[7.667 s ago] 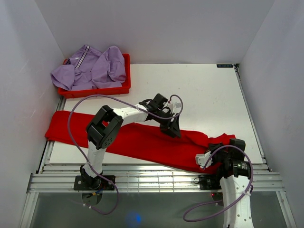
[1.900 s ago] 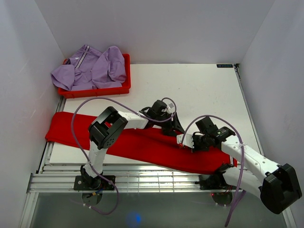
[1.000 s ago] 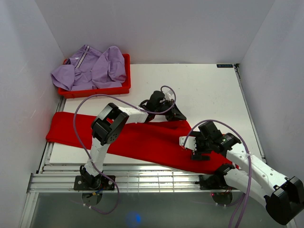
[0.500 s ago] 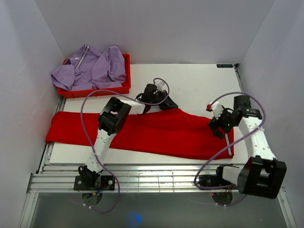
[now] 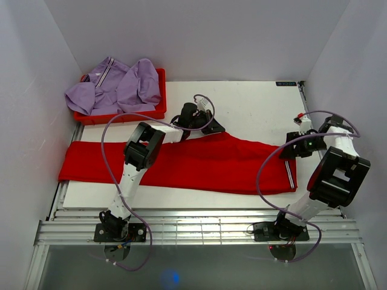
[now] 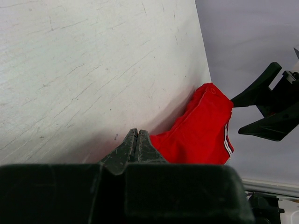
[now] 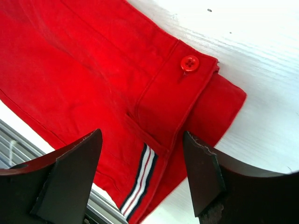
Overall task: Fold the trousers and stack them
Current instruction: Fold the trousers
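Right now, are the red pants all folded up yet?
Not yet. Done: the long red trousers lie flat in one strip across the white table. In hand: the left gripper is shut at their far edge, seemingly pinching it; the right gripper is open over the buttoned waistband. Left: folding the strip shorter and stacking it.

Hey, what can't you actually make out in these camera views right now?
Left wrist view: the left gripper is shut, but its own black body hides whether it pinches the trousers.
Right wrist view: frame edges cut the trousers off; the waistband, striped seam and a wide stretch of red fabric show past the open right gripper.
Top view: the left arm covers part of the trousers; the purple garment hides most of the bin.
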